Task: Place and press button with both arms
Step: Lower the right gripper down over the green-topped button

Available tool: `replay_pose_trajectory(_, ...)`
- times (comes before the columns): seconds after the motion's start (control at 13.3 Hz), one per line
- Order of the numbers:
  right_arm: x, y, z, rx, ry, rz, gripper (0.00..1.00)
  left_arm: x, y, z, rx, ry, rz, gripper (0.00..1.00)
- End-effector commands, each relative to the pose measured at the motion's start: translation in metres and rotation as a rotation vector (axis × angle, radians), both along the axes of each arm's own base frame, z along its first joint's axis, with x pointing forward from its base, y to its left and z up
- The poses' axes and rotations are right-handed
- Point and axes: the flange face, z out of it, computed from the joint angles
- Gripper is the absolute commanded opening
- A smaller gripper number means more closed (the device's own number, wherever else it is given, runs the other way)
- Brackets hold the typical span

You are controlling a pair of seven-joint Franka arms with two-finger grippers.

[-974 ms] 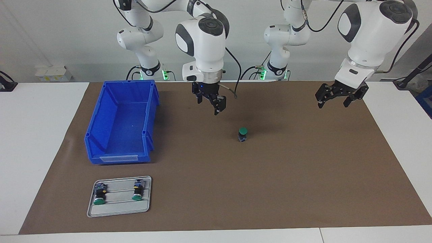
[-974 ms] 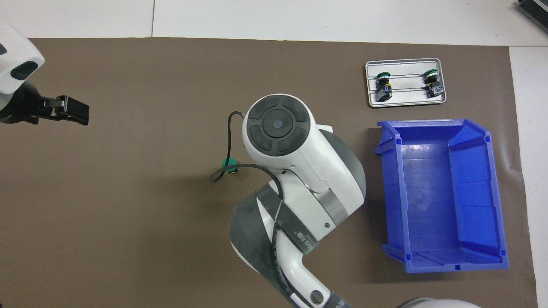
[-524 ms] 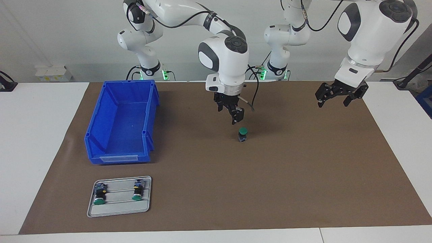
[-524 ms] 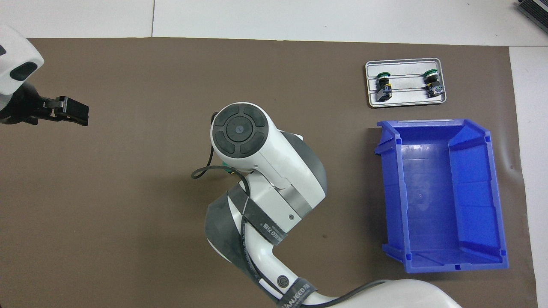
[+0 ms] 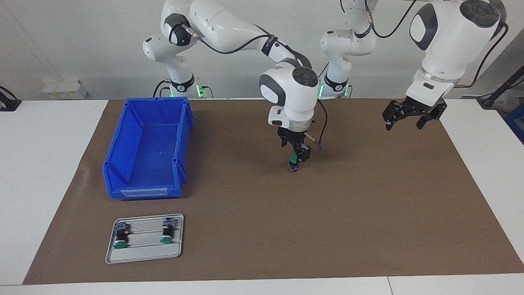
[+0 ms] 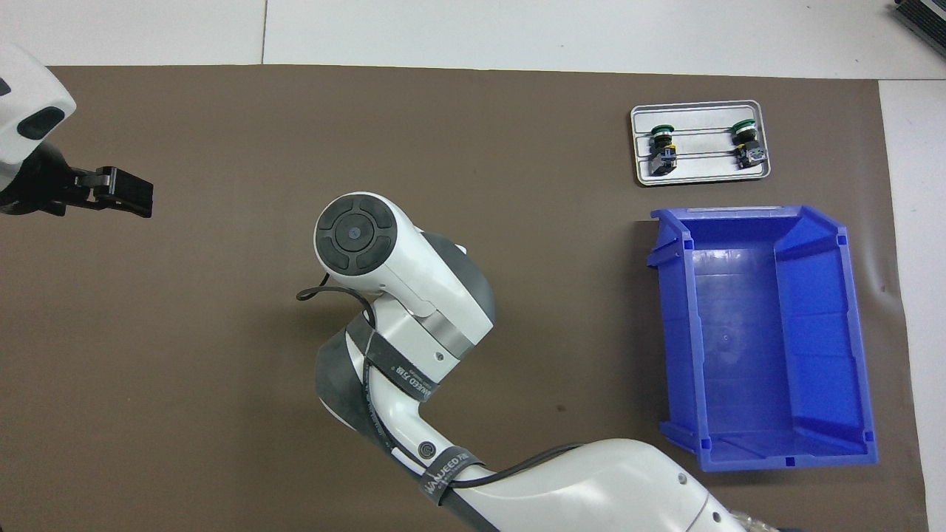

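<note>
Your right gripper [image 5: 295,155] is over the green cap of the button [image 5: 293,164], which stands upright on the brown mat in the middle of the desk [image 5: 53,164], directly beneath that gripper. Its fingers look spread, not pinching the cap; whether they touch it is unclear. From overhead the arm hides the button entirely. I judge the upright pose leaves the cap free for a downward press. Your left gripper [image 5: 411,116] waits, spread and empty, in the air over the mat toward the left arm's end. Well away from both grippers sit the blue bin [image 5: 147,147] and the tray [image 5: 143,256] carrying 2 spare buttons.
</note>
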Motion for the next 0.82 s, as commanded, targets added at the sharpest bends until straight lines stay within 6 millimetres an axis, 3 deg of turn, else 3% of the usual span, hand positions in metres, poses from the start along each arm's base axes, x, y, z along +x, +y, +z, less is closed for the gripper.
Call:
replay_pose_trajectory(0.0, 0.008, 0.008, -0.013, 0.014, -0.035, -0.034, 0.93, -0.009, 0.004, 0.001, 0.018, 0.005, 0.003, 1.00)
replay_pose_trajectory(0.3, 0.012, 0.009, -0.025, 0.066, -0.062, -0.052, 0.90, -0.009, 0.004, 0.001, 0.018, 0.005, 0.002, 1.00)
replay_pose_trajectory(0.75, -0.004, 0.000, -0.053, 0.033, -0.012, -0.055, 0.90, -0.009, 0.004, 0.001, 0.018, 0.005, 0.003, 1.00)
